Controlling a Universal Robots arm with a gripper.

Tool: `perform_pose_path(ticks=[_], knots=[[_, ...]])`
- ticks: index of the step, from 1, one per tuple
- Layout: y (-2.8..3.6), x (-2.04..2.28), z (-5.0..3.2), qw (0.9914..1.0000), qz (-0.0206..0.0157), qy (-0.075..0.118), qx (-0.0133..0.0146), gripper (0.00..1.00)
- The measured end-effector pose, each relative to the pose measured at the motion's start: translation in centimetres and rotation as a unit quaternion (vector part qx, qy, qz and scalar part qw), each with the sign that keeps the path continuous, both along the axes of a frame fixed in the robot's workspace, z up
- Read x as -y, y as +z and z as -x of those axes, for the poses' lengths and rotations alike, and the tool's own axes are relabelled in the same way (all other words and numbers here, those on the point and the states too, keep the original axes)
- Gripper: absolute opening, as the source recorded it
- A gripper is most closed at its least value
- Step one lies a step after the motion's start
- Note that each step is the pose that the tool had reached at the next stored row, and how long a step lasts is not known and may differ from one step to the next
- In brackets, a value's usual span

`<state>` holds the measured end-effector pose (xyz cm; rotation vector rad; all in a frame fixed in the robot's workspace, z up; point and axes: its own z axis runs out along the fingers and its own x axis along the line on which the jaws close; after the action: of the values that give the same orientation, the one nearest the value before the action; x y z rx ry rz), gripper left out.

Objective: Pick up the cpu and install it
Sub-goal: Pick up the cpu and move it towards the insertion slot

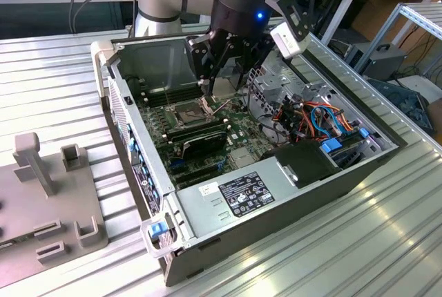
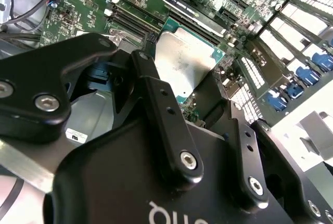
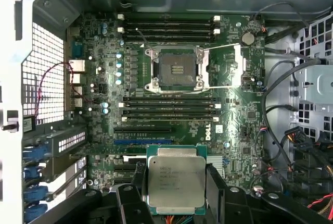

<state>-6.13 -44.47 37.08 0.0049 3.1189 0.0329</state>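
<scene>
Gripper [image 3: 177, 187] is clamped on the cpu [image 3: 176, 174], a small flat near-square chip w/ a dull silver-grey metal lid on a green carrier. Black fingers [image 2: 155, 91] bear on two opposite edges, so the jaws are only as wide as the chip, w/ nothing else in them. In both wrist views the chip looks level w/ the board, not cocked.

Chip is in the air over the green motherboard [image 3: 104, 104], not resting on it. Key relation as I read it: the square metal-framed socket [image 3: 176, 69] is not under the chip. In the first wrist view a bank of long black memory slots [image 3: 166, 107] sits between the held chip and the socket. Socket's dark contact bed is bare, no chip in it. In the exterior view the gripper [image 1: 221, 88] hangs near the socket [image 1: 186, 112], which lies toward the exterior view's left and nearer that cam. Height gap I can't judge.

Chip is close to square, so there's no real long axis. Its edges run parallel w/ the socket frame edges, so I judge the offset is sideways + down, not rotational. Can't make out a corner mark or notches, so keying is unconfirmed.

Further out, the grey sheet-metal pc case [image 1: 114, 97] lies open on the ribbed aluminium table [image 1: 55, 62]. The coloured cable bundle [image 1: 314, 114] is well apart from the gripper.
</scene>
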Motion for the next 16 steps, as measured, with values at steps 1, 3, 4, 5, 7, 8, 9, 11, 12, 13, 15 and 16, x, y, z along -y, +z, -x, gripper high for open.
perform_pose_path(ticks=[1,3,4,5,7,8,9,11,12,13,15,16], knots=[[0.0,-0.09,0.0,1.0,0.0001,0.0,0.0,0.55],[-0.06,-0.6,0.01,1.0,0.0,0.0,0.0,0.55],[-0.13,-1.09,0.0,1.0,0.0001,0.0,0.0,0.55],[-0.18,-1.37,-0.01,1.0,0.0,0.0,0.0,0.55],[-0.3,-2.17,-0.02,1.0,0.0001,0.0,0.0,0.55],[-0.34,-2.42,-0.02,1.0,0.0001,0.0,0.0,0.55],[-0.39,-2.64,-0.02,1.0,0.0,0.0,0.0,0.55],[-0.51,-3.15,-0.02,1.0,0.0,0.0,0.0,0.55],[-0.55,-3.37,-0.02,1.0,0.0001,0.0,0.0,0.55],[-0.61,-3.62,-0.02,1.0,0.0,0.0,0.0,0.55],[-0.73,-4.27,-0.02,1.0,0.0,0.0,0.0,0.55],[-0.79,-4.73,-0.02,1.0,0.0001,0.0,0.0,0.55]])
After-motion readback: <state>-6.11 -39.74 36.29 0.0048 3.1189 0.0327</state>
